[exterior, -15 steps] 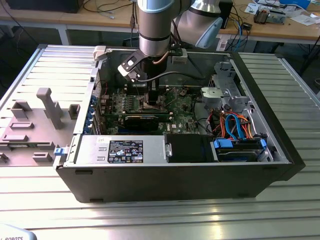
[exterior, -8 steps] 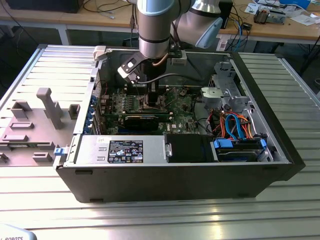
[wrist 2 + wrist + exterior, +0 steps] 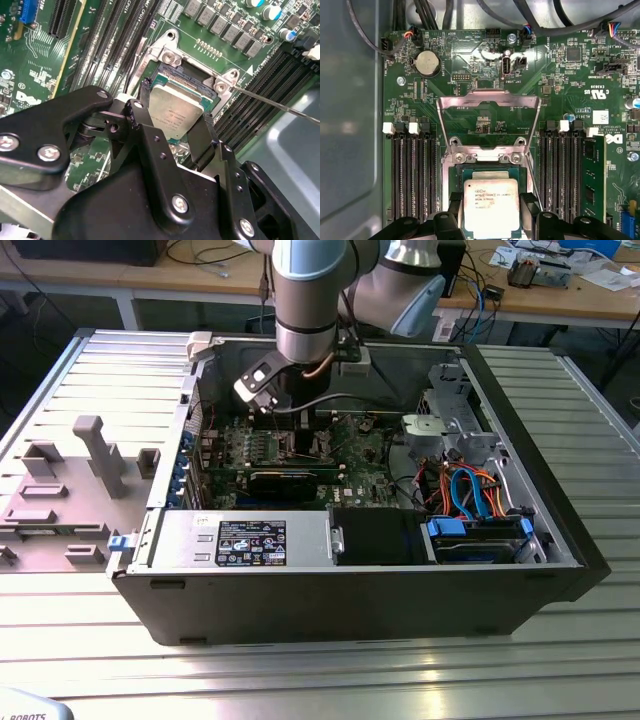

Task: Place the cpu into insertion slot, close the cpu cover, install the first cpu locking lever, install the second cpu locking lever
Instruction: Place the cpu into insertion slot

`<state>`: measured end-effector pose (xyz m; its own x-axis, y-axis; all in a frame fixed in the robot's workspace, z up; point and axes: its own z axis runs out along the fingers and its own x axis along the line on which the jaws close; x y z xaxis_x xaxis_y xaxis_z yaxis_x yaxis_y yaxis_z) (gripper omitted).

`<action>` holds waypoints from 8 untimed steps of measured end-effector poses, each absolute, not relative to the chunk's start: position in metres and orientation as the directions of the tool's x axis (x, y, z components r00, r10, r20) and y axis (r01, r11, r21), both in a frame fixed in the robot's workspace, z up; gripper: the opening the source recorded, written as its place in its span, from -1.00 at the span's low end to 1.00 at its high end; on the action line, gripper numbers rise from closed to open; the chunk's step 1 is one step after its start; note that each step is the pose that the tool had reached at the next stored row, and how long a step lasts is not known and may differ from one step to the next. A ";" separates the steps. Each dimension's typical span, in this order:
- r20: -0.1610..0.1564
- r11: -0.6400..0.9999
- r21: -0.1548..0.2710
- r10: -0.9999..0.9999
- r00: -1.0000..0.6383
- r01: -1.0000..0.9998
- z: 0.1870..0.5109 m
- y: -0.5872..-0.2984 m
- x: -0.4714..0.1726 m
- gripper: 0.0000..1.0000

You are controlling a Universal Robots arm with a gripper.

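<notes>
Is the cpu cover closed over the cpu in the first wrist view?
No. The cpu cover lies swung back, away from the insertion slot, and the cpu shows bare.

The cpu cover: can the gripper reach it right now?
Probably not yet: the gripper is clasping the cpu over the insertion slot. The cpu cover is open just beyond, nothing blocking it.

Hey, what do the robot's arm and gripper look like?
The arm is a silver-grey tube with pale blue joint caps. The gripper is matte black, with angular bolted links, silver screw heads and two slim black fingers.
</notes>
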<state>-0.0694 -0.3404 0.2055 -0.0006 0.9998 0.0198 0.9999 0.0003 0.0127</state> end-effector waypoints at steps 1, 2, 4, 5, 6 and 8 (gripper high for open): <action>0.020 0.000 0.013 1.000 0.000 1.000 0.205 -0.340 -0.069 0.08; 0.019 0.000 0.013 1.000 0.000 1.000 0.204 -0.340 -0.069 0.08; 0.019 -0.001 0.013 1.000 0.000 1.000 0.203 -0.340 -0.069 0.08; 0.019 -0.001 0.013 1.000 0.001 1.000 0.203 -0.340 -0.069 0.08; 0.019 -0.001 0.013 1.000 0.001 1.000 0.202 -0.340 -0.069 0.08; 0.018 -0.005 0.013 1.000 0.004 1.000 0.201 -0.340 -0.070 0.08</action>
